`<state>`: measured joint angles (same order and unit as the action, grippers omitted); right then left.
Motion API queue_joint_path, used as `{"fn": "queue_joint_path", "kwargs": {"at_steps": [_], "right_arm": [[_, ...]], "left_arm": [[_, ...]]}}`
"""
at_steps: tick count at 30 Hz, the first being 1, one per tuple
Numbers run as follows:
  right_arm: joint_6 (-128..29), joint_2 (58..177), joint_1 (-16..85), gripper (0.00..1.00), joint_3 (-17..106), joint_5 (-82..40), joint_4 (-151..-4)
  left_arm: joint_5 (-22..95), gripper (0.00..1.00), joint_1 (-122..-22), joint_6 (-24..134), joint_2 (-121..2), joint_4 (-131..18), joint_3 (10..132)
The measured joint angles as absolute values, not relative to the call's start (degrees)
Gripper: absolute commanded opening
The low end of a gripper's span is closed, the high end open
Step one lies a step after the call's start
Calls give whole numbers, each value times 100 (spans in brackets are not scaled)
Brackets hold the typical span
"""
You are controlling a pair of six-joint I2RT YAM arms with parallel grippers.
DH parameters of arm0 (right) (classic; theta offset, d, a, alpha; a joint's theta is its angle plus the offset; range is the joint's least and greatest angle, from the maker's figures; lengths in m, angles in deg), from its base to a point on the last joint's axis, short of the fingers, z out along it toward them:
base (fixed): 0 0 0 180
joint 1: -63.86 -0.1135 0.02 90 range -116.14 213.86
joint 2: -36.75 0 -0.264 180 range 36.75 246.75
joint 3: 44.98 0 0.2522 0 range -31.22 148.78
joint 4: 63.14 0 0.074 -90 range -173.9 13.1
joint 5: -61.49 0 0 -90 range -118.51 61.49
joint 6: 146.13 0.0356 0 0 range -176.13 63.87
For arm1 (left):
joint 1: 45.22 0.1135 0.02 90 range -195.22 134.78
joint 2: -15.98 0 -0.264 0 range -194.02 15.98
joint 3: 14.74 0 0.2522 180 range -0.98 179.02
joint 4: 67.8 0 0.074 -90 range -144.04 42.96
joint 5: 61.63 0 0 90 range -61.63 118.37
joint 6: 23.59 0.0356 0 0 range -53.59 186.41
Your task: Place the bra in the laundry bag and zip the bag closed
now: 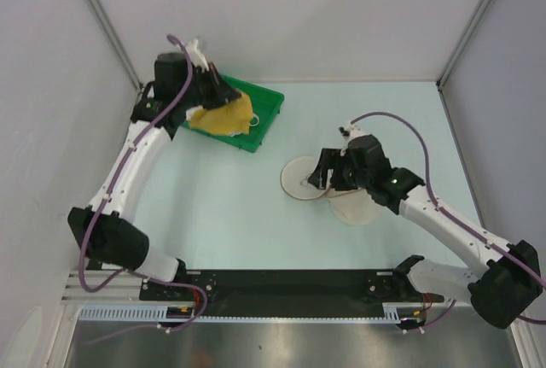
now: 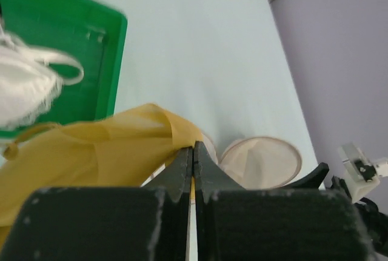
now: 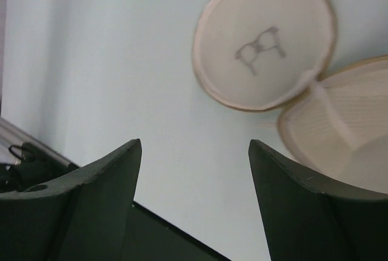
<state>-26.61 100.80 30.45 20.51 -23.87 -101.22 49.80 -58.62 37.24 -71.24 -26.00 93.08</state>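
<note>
Left gripper (image 2: 193, 152) clamps the bra (image 2: 91, 152) over green tray (image 2: 66, 22).
Tray holds white bra (image 2: 24, 88). Laundry bag (image 3: 264, 49) lies open, bra drawing on one half; right gripper (image 3: 194, 146) spread.

Your left arm (image 1: 128, 163) reaches far forward and slightly rightward, its wrist raised at the end of the long white link. Your left gripper (image 2: 193, 152) has its jaws pressed together, a sliver of the bra (image 2: 91, 152) pinched between them. Your right arm (image 1: 444, 219) stretches forward and inward, and your right gripper (image 3: 194, 146) points downward, jaws spread wide apart.
</note>
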Motion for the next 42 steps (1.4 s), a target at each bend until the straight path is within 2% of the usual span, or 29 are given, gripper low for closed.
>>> {"fn": "queue_joint_path", "kwargs": {"at_steps": [4,9,15,21,27,33,36,42], "right_arm": [[-2473,10309,2405,77,1592,-2037,-9602],[-2345,10773,1852,77,1312,-1849,-9145],[-2314,11085,1439,78,1305,-1849,-8703],[-2253,11116,1122,78,1303,-1849,-8391],[-2023,11127,921,78,1102,-1836,-7875],[-1770,11227,1283,79,925,-1853,-7759],[-1711,11217,1425,78,892,-1934,-7768],[-1724,11129,1487,78,892,-2050,-7849]], "left_arm": [[5091,0,-5980,3750,-6169,-2581,7383],[5264,0,-6044,3794,-4963,-2187,5870],[5299,0,-6055,3849,-3752,-1728,5641],[5279,0,-6064,3947,-3179,-1129,5547],[5023,0,-6125,4094,-3256,-913,5040],[4781,0,-6874,4087,-4521,-1580,4441],[4617,0,-7154,4083,-5061,-1910,4415],[4228,0,-7375,4076,-5389,-2231,4627]]}}
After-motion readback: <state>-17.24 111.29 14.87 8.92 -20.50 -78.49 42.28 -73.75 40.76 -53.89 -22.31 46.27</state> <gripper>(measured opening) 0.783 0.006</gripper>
